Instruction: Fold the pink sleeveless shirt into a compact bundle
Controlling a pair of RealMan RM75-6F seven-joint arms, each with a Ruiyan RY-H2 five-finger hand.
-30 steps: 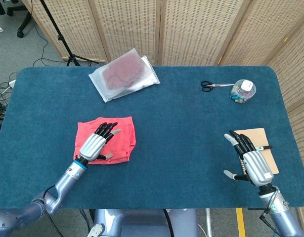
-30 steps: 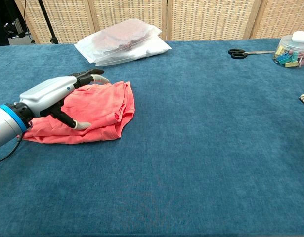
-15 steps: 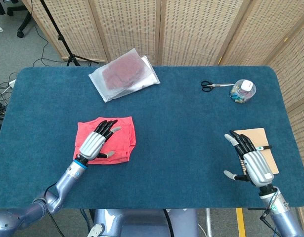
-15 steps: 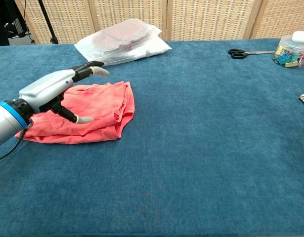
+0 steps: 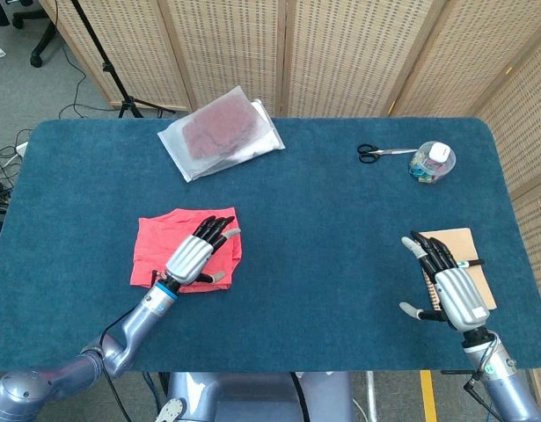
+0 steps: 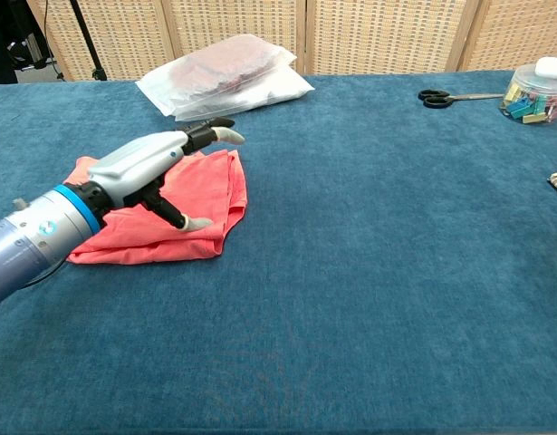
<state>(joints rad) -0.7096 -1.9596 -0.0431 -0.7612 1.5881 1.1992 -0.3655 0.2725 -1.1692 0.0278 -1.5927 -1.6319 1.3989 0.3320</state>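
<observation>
No legible text, label or number anywhere.

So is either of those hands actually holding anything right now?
No. The left hand hovers flat and open above the pink shirt, gripping none of it. The right hand is open over the table, empty.

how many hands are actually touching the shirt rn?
1 at most. The left hand is spread over the pink shirt's right part; actual contact isn't certain. The right hand lies far off near the table's right edge, by the notebook, holding nothing.
</observation>
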